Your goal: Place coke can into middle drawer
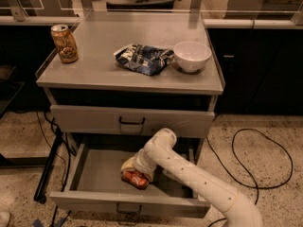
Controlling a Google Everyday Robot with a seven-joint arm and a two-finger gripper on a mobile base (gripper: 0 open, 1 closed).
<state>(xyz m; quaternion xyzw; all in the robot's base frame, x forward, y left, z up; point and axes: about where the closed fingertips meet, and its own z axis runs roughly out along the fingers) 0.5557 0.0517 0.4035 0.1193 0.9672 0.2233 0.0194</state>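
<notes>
The coke can (135, 178), red-orange with white lettering, lies on its side on the floor of the middle drawer (94, 174), which is pulled out at the bottom of the cabinet. My gripper (130, 168) reaches down into the drawer at the end of the white arm and sits right over the can, its yellowish end touching or just above it. The arm hides the right part of the drawer floor.
On the cabinet top (94, 74) stand a brown-gold can (65, 43) at the left, a crumpled blue chip bag (143, 58) in the middle and a white bowl (192, 56) at the right. A shut drawer front with a black handle (131, 122) sits above. A black cable (255, 160) loops on the floor.
</notes>
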